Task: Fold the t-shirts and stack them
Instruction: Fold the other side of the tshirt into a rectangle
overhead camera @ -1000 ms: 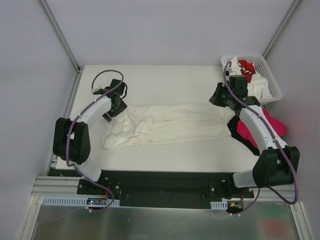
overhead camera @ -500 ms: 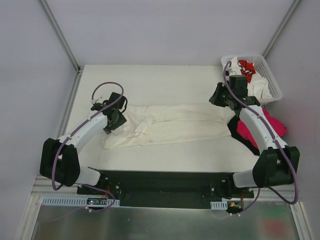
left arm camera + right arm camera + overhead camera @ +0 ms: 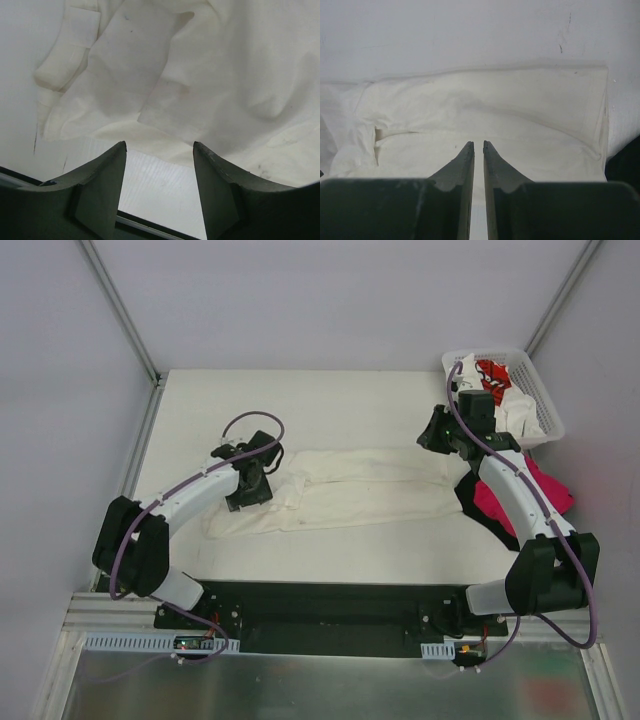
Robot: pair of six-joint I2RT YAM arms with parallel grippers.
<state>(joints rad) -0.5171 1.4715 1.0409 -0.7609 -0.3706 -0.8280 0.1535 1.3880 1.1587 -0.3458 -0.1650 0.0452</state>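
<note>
T-shirt of cream-white cloth (image 3: 350,490) laid out as a long band across the middle of the table (image 3: 330,405), rumpled at its left end, smoother toward the right

At the left end, left gripper (image 3: 252,483) low over the creases and released: fingers (image 3: 100,190) well apart in the left wrist view, nothing caught between them, only a look down on bunched cloth and a strip of bare tabletop below its hem

At the right end, right gripper (image 3: 441,437) held well above the band, clenched to a thin slit. From the right wrist view, both tips are shut in the air, high above the cloth; no fold is pinched in that slit

Beyond the right gripper, in the far right corner, a white lattice basket (image 3: 541,388), holding a white shirt with red print (image 3: 490,373) toward its far end and more white cloth (image 3: 518,412) heaped at the near end, up to the rim

On the table on the near side of the basket, just beside the band's right end, a magenta-pink shirt (image 3: 552,485) bunched together with a black shirt (image 3: 468,502); no telling which of the two lies on top. Both partly hidden under the right arm (image 3: 515,490), stretched across them on its way to the band

Left arm (image 3: 190,500) reaching in from the near left corner, over bare table; far half of the table free of cloth apart from the basket
</note>
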